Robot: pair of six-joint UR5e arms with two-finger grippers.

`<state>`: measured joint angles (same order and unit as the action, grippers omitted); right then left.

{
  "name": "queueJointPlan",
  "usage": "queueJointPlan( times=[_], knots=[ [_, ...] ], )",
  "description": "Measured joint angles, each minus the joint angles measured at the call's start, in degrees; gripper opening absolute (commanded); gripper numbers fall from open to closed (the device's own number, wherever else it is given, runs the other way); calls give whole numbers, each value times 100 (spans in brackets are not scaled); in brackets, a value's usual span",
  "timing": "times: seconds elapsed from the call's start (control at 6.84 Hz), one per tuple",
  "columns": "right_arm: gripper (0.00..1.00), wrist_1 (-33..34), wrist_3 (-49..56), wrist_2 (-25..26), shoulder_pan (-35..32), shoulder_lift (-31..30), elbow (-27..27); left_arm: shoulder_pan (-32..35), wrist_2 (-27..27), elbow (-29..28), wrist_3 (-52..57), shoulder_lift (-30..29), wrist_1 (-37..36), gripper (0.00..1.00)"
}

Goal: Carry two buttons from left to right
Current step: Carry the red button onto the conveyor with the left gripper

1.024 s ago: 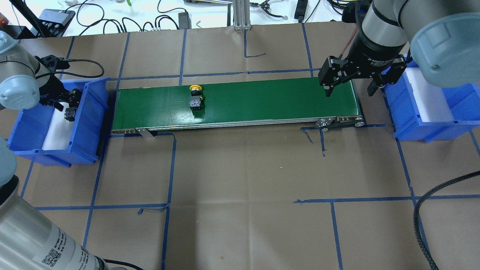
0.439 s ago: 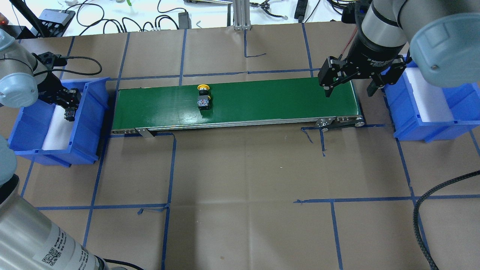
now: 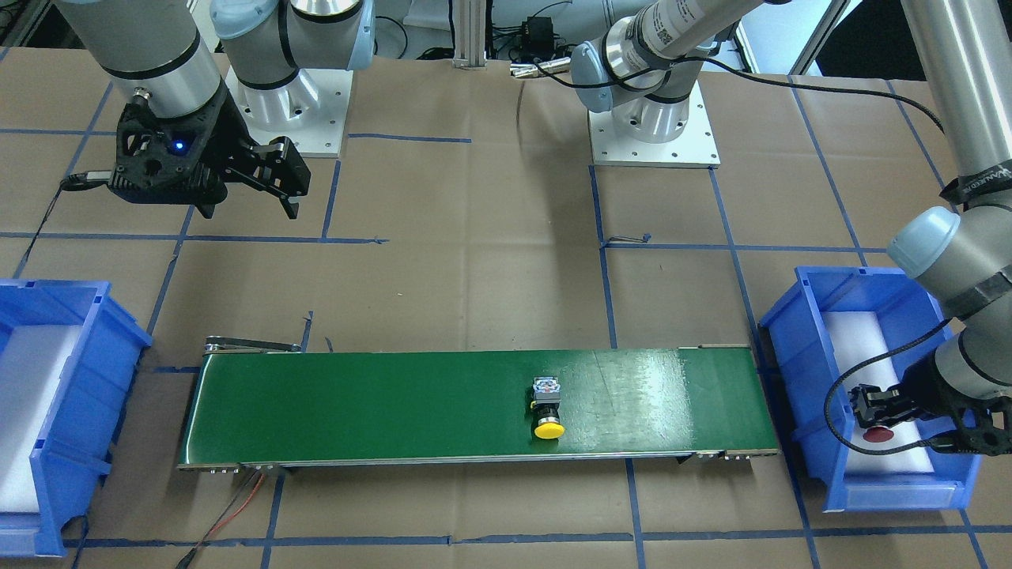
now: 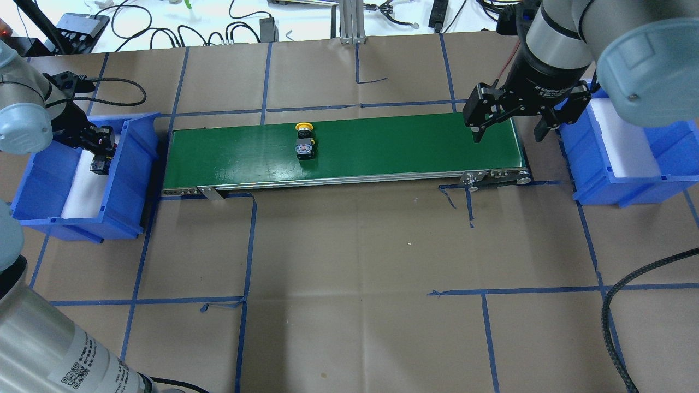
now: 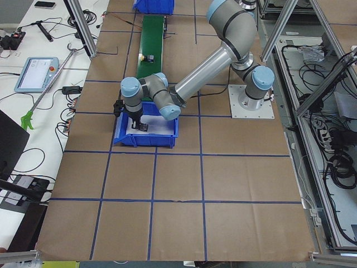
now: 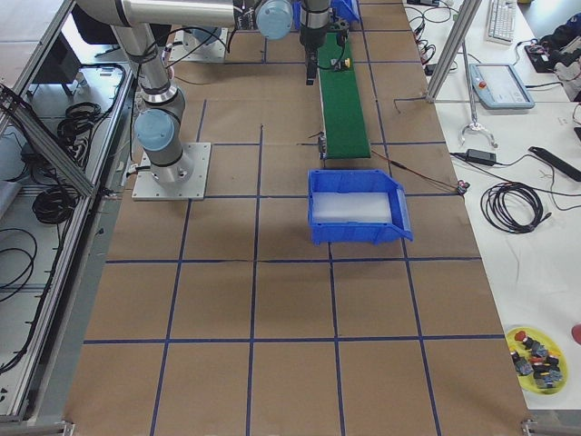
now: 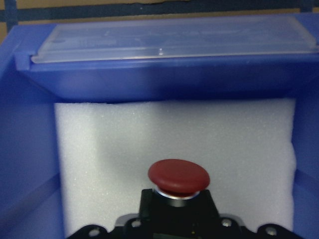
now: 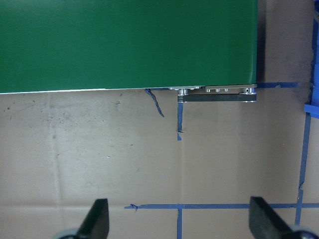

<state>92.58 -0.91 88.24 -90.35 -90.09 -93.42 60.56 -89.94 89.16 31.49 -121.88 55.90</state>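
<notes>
Over the blue bin at nine o'clock, the left gripper reaches down, clamping the red button; the right gripper hangs, jaws spread wide, above the green belt's three o'clock end, with the yellow button lying mid-belt.

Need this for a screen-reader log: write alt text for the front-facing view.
A yellow button lies on the green conveyor belt; at right, the left hand grips a red button inside a blue bin. The right hand hangs open at upper left.
</notes>
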Motion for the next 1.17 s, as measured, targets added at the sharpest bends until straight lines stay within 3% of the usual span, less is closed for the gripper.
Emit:
queueJointPlan(
  times=[0.29, 0.88, 1.17],
  knots=[
    [100, -3, 10, -29, -2, 0, 0, 15, -3, -61, -2, 209, 215, 0],
    [100, 6, 11, -43, -9, 4, -6, 72, -80, -694, -91, 940, 1930, 0],
    [100, 4, 12, -44, -9, 6, -6, 456, -81, -771, -680, 1126, 2160, 0]
  ],
)
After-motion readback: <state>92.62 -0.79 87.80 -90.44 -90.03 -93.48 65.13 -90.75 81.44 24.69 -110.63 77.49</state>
